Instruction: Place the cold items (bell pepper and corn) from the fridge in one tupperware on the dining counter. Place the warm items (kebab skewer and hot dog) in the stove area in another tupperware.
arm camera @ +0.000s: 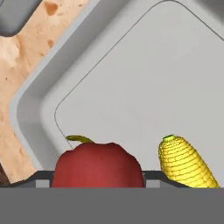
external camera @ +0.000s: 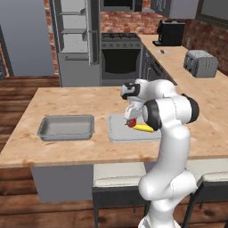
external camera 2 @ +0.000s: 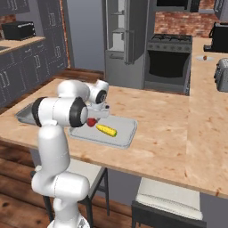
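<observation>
- Far behind the beige speckled stone-look surface (external camera: 80, 104) stand the tall grey steel fridge (external camera: 75, 40), its door open on pale shelves, and the steel stove with black oven door (external camera: 121, 58); the warm items cannot be made out there.
- White robot arm (external camera: 171, 133) reaches over the middle of the surface.
- Darker, deeper mid-grey rectangular tray (external camera: 67, 127) lies left of the arm, with nothing in it; I judge the warm half of the task not yet done.
- Pale, flat light-grey tray (external camera 2: 124, 131) lies just right of it and holds only the corn.
- Short yellow corn cob (external camera 2: 107, 130) lies in that tray.
- Small bright red bell pepper (arm camera: 98, 168) sits between the tips of the claw (external camera: 132, 121), low over the tray beside the corn; whether it is gripped or already let go I cannot tell.
</observation>
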Robot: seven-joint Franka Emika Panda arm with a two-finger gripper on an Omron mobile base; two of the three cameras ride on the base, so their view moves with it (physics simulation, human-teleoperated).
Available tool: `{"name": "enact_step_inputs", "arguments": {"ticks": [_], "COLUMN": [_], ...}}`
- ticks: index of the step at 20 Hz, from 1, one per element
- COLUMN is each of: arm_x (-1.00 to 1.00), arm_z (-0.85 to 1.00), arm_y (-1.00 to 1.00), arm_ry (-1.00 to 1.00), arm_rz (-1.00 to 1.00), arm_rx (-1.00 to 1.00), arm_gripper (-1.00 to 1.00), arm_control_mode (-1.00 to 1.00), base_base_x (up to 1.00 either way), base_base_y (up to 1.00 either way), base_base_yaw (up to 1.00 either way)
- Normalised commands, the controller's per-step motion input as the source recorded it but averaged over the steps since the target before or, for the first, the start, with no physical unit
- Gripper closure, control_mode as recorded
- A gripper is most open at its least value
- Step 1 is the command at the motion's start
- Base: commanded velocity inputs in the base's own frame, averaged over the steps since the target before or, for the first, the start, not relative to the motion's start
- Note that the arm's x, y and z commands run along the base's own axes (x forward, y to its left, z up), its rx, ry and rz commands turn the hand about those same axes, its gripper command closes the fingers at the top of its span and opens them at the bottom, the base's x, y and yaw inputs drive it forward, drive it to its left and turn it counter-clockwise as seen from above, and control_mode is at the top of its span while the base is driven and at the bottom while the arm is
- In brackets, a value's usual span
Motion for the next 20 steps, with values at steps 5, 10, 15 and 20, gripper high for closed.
{"name": "enact_step_inputs", "arguments": {"ticks": [5, 10, 15, 20], "arm_x": [0.31, 0.24, 0.12, 0.0], "arm_z": [-0.28, -0.28, -0.29, -0.15], "arm_y": [0.06, 0.1, 0.12, 0.1], "arm_ry": [0.0, 0.0, 0.0, -0.02], "arm_rz": [0.0, 0.0, 0.0, 0.0], "arm_rx": [0.0, 0.0, 0.0, 0.0], "arm_gripper": [1.0, 1.0, 1.0, -1.0], "arm_control_mode": [-1.0, -1.0, -1.0, -1.0], "base_base_x": [0.0, 0.0, 0.0, 0.0], "base_base_y": [0.0, 0.0, 0.0, 0.0], "base_base_yaw": [0.0, 0.0, 0.0, 0.0]}}
